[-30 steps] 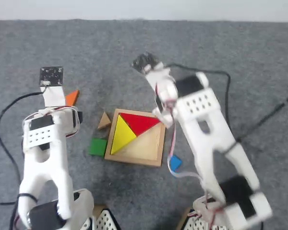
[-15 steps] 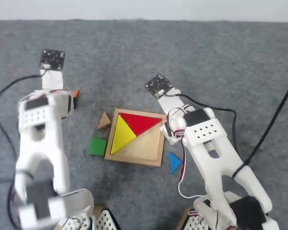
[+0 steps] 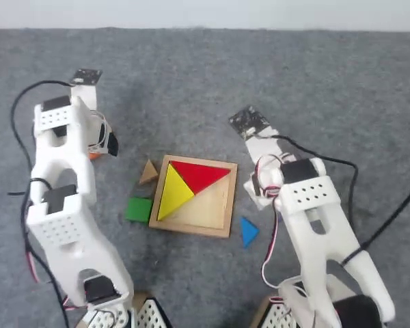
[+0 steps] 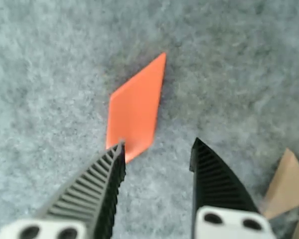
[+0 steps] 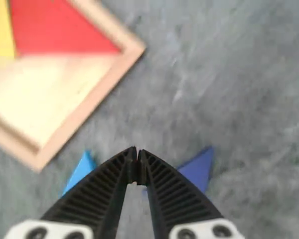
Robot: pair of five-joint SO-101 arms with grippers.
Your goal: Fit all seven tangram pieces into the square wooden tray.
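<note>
**Q:** What is seen nearest the arm bases?

**A:** A light blue triangle (image 3: pixel 249 231) is pictured on the grey carpet (image 3: pixel 328 82) at 4 o'clock from the tray (image 3: pixel 191 230), near its corner. The right gripper (image 5: pixel 136 167) is held over the carpet at the tray's 3 o'clock. Its jaws are pressed together with nothing between them. It is flanked by the light blue triangle and a dark blue triangle (image 5: pixel 199 169).

**Q:** And the tray itself?

**A:** Two pieces are seated in it, edge to edge: a yellow triangle (image 3: pixel 171 193) on the 9 o'clock side and a red triangle (image 3: pixel 199 174) on the 12 o'clock side. The remaining floor is bare wood. A green square (image 3: pixel 139 209) is laid just beside the rim at 8 o'clock. A tan triangle (image 3: pixel 148 172) is found at 10 o'clock, just off the corner.

**Q:** Farther out?

**A:** An orange parallelogram (image 4: pixel 134 107) is shown flat on the carpet, farther out at 10 o'clock, well apart from the tray. The left gripper (image 4: pixel 158 144) is held above it, jaws partly open and holding nothing, with one fingertip over the piece's corner.
</note>
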